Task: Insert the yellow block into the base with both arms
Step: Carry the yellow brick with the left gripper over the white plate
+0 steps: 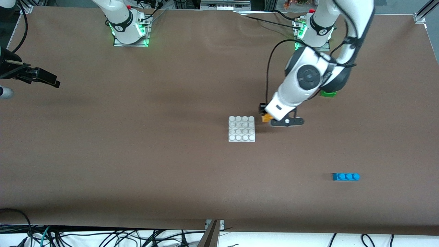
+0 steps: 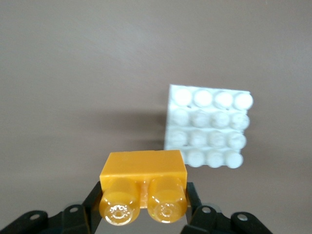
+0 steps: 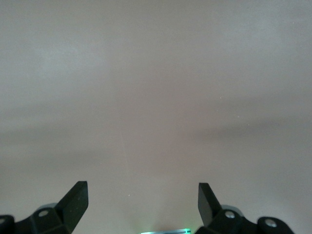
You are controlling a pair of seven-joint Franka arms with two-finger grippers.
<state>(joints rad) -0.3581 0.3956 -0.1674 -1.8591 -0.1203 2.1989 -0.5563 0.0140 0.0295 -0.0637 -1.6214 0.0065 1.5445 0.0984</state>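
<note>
The yellow block [image 1: 267, 118] is clamped in my left gripper [image 1: 265, 115], just off the edge of the base [image 1: 241, 128] on the left arm's side. In the left wrist view the black fingers [image 2: 94, 197] press on both ends of the yellow block [image 2: 142, 168]. Its two studs face the camera, and the white 4x4 base [image 2: 207, 126] lies flat on the table past it with nothing on it. My right gripper [image 3: 143, 195] stands open over bare brown table, holding nothing. In the front view it waits at the right arm's end of the table [image 1: 51, 81].
A green brick [image 1: 328, 93] lies partly hidden under the left arm's forearm, near that arm's base. A blue three-stud brick [image 1: 346, 176] lies nearer the front camera, toward the left arm's end. The brown table between the base and the right gripper is bare.
</note>
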